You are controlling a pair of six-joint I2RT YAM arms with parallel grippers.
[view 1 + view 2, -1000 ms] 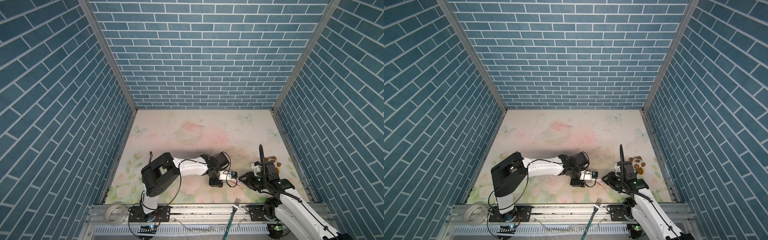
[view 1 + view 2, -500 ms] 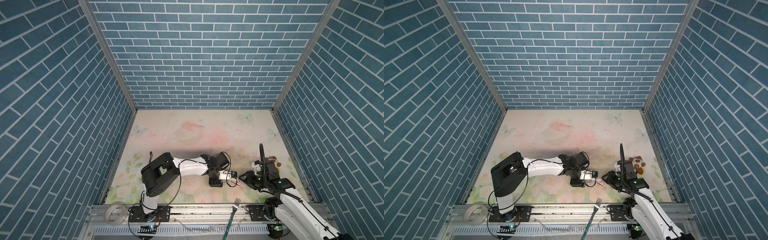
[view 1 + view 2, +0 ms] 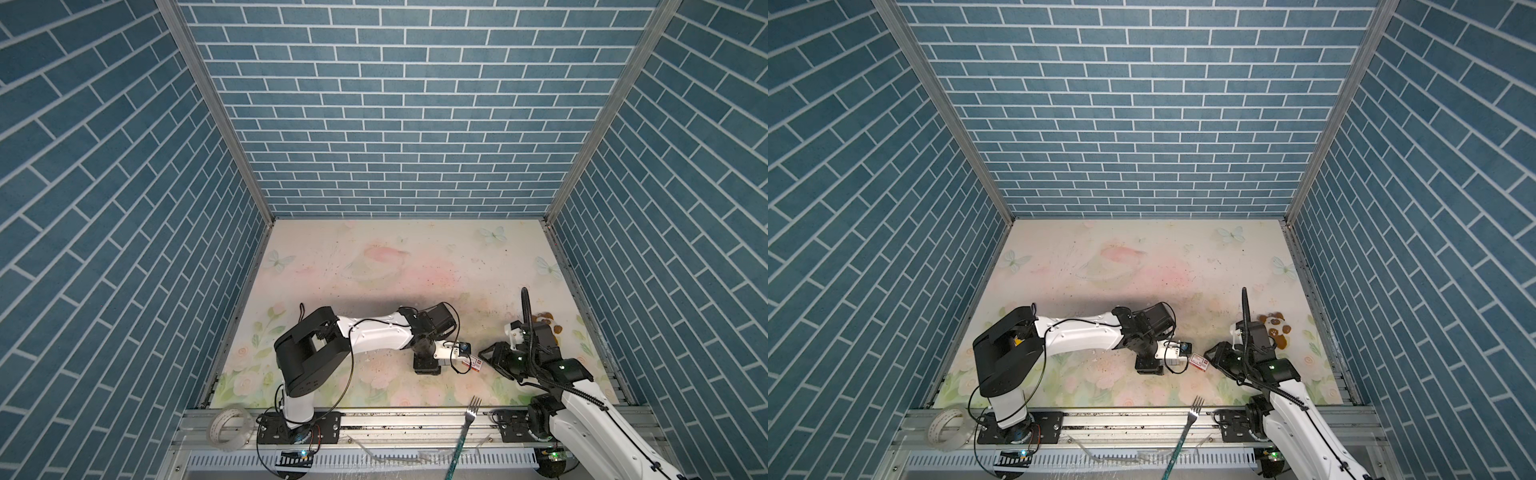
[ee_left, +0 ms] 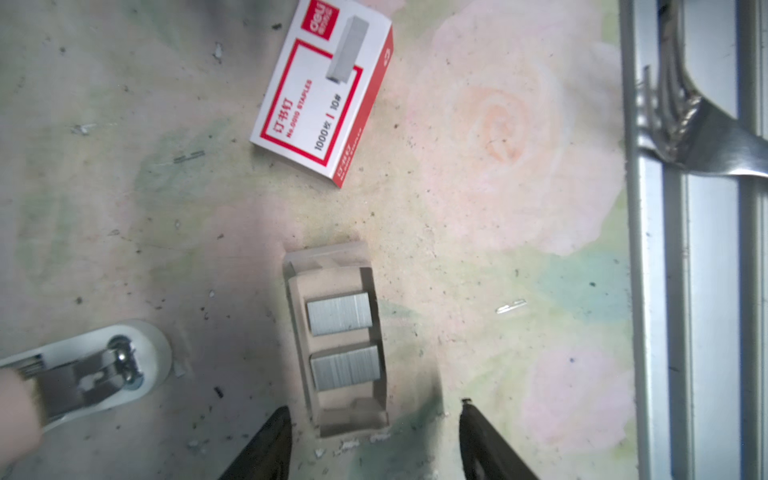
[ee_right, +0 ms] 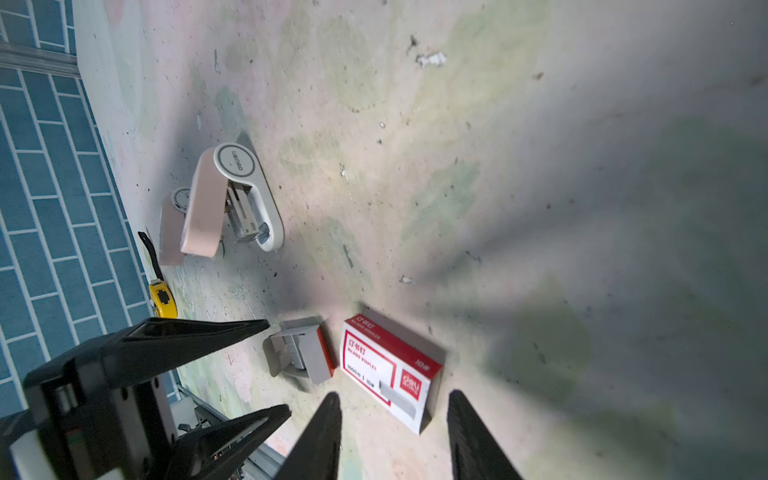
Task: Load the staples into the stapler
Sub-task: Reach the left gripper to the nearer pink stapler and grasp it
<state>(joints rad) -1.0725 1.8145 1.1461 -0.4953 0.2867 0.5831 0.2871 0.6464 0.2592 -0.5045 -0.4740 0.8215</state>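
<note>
- Black left pincer (image 4: pixel 374 405), jaws apart and empty, sits nearer than the gaping, empty right pincer (image 5: pixel 395 395).
- Pink-topped stapler (image 5: pixel 203 208) lies hinged open to one side.
- Pale tray (image 4: pixel 328 257) runs lengthwise straight out from the left jaws' gap, with the staples (image 4: pixel 338 313) inside, on the counter (image 4: pixel 478 124).

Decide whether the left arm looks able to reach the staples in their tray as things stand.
Probably yes: the left tool is open right at the near end of the tray, the staples lie uncovered, and nothing stands between them.
</note>
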